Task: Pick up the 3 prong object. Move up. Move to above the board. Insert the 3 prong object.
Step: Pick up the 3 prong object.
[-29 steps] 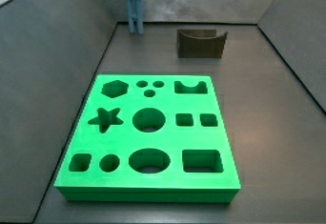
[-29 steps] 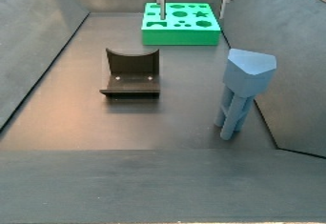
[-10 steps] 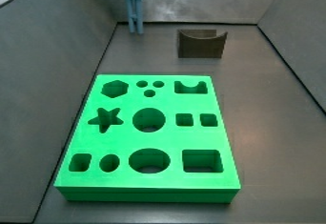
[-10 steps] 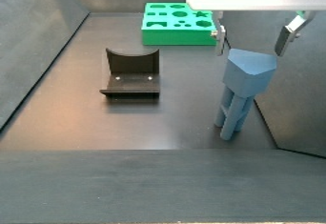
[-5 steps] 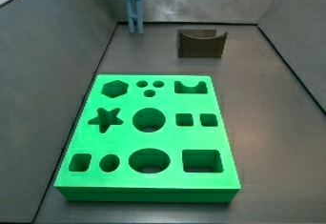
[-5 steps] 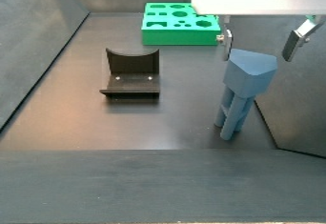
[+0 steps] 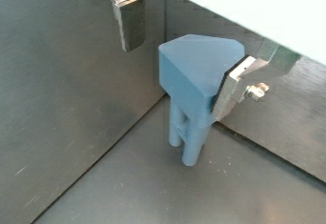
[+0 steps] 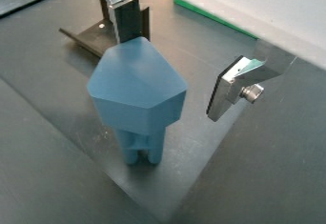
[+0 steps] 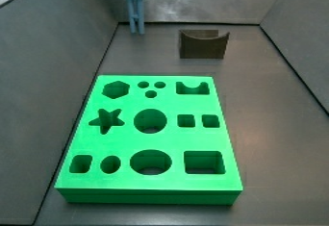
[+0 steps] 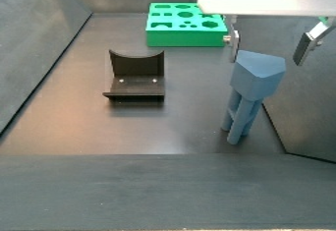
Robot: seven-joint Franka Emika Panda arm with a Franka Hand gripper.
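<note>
A dark grey floor (image 10: 79,127) carries everything. The green board (image 9: 152,138) lies flat on it; the fixture (image 10: 136,75) and the upright 3 prong object (image 10: 250,95) stand well apart from it, with the open gripper (image 7: 186,39) straddling the object's top.

Both wrist views look steeply down from close above the 3 prong object (image 7: 193,85), with the pincer (image 7: 185,42) spread to either side of its top block. A side view looks down the length of the floor from the board's (image 9: 152,129) end, with the board (image 9: 77,124) near and the fixture (image 9: 203,42) far. A side view faces the opposite way, raised and near the 3 prong object (image 10: 250,95), with the board (image 10: 186,27) far and the pincer (image 10: 272,40) at the frame's top. Both side views share the board, fixture and 3 prong object.
</note>
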